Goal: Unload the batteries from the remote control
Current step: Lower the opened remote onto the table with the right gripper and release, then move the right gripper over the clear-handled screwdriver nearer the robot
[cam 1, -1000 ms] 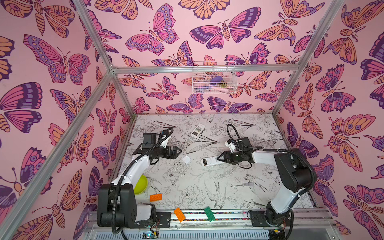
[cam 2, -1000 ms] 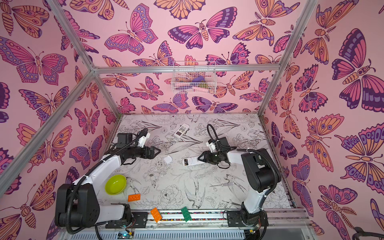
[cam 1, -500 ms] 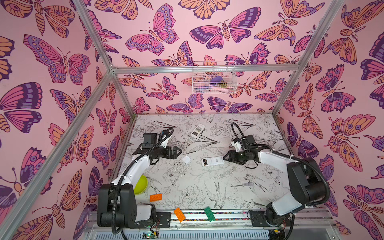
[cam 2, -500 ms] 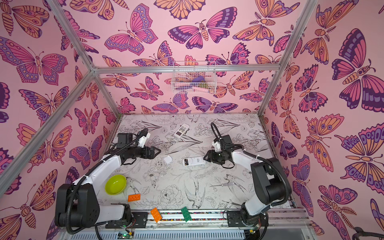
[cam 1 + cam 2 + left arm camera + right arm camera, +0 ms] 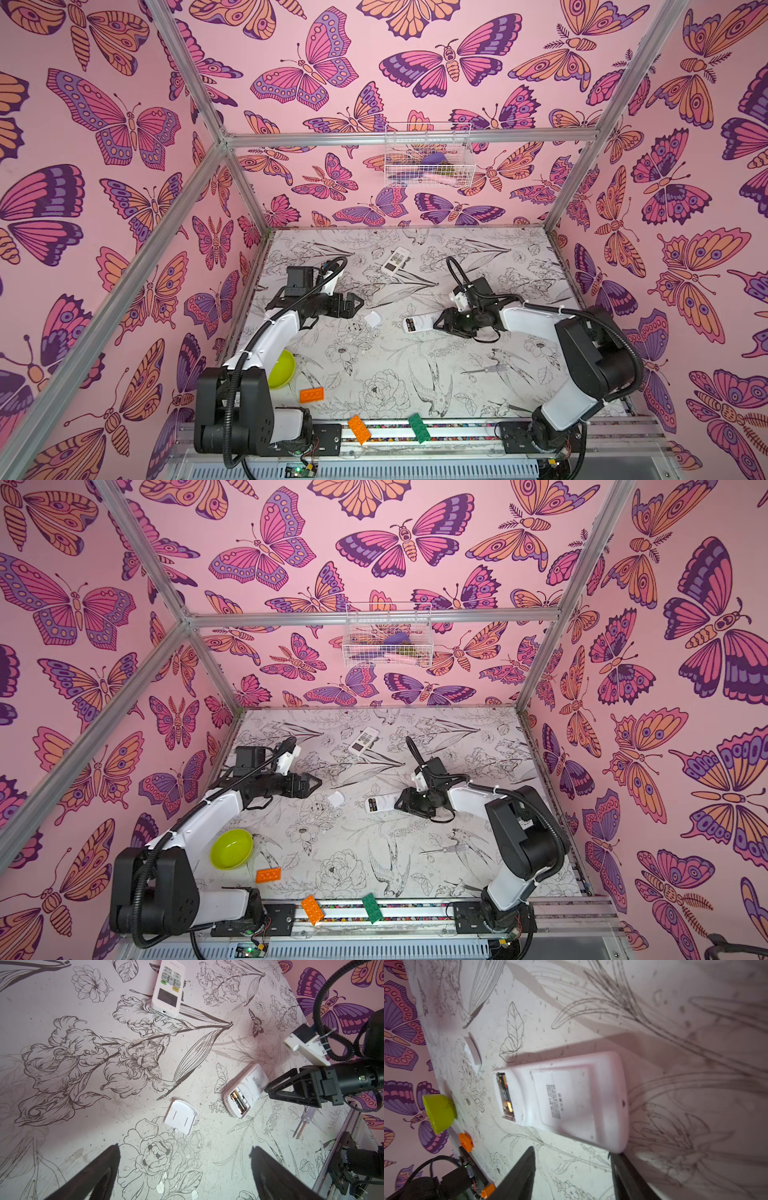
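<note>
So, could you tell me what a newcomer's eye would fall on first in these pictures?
Probably the loud pink butterfly walls all round. Then, mid-table, the white remote lying face down with its cover off beside it and the batteries showing, the right arm's open fingers at its other end.

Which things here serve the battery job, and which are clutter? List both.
Job: opened remote; batteries in it; its loose cover; face-up remote, maybe next.
Lying about: green bowl; orange bricks; green brick; thin tool; wire basket.
</note>
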Robot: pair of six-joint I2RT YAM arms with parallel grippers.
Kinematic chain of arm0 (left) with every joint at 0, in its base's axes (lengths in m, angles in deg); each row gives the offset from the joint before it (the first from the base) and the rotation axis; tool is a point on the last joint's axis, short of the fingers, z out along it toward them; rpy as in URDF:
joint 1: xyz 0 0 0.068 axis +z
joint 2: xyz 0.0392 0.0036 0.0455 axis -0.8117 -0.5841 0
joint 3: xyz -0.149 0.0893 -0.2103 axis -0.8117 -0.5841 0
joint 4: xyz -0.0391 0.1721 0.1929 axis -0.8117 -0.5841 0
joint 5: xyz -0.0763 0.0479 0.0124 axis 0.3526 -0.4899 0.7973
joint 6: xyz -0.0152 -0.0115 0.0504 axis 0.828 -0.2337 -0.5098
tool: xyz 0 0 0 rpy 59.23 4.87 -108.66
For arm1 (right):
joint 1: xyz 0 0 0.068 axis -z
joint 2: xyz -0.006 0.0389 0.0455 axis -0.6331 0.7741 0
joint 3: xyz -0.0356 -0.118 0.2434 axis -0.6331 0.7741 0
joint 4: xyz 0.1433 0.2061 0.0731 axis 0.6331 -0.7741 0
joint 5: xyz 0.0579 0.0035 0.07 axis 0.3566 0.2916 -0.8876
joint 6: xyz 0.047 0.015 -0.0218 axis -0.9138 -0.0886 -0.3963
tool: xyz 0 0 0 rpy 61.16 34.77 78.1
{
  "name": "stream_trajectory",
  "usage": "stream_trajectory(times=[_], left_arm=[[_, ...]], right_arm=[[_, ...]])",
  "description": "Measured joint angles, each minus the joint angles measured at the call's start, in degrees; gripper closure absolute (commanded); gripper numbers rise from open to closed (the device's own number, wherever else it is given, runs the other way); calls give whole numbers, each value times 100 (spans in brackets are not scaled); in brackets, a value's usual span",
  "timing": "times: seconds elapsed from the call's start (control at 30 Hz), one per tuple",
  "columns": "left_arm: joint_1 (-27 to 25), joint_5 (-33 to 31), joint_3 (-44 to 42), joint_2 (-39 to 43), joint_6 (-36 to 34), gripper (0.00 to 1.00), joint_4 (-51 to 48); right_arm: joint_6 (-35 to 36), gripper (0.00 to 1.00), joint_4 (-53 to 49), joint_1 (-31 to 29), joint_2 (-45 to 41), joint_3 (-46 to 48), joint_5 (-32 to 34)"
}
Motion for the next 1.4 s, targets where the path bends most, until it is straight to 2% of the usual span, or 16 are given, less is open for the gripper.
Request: stream_trajectory(times=[0.23, 0.53, 0.73, 0.83, 1.0, 1.17, 1.4], left_arm=[[48, 0, 0, 0, -4, 0, -7], [63, 0, 0, 0, -2, 0, -9], [63, 0, 0, 0, -2, 0, -4], [63, 0, 0, 0, -2, 0, -7], [46, 4, 0, 0, -2, 0, -9], [20, 4, 0, 0, 0, 0, -7], [-125, -55, 87, -63, 131, 0, -22]], right_arm=[[-79, 44, 321, -46, 656, -660, 22], [92, 45, 415, -527, 1561, -1718, -439], [284, 45, 203, -678, 1582, -1851, -599], [372, 44, -269, -619, 1263, -1829, -389], [374, 44, -1366, -518, 22, -1773, 450], [157, 44, -2253, -507, -1283, -1353, 1318], [-238, 44, -3593, -507, -2306, -992, 2356]])
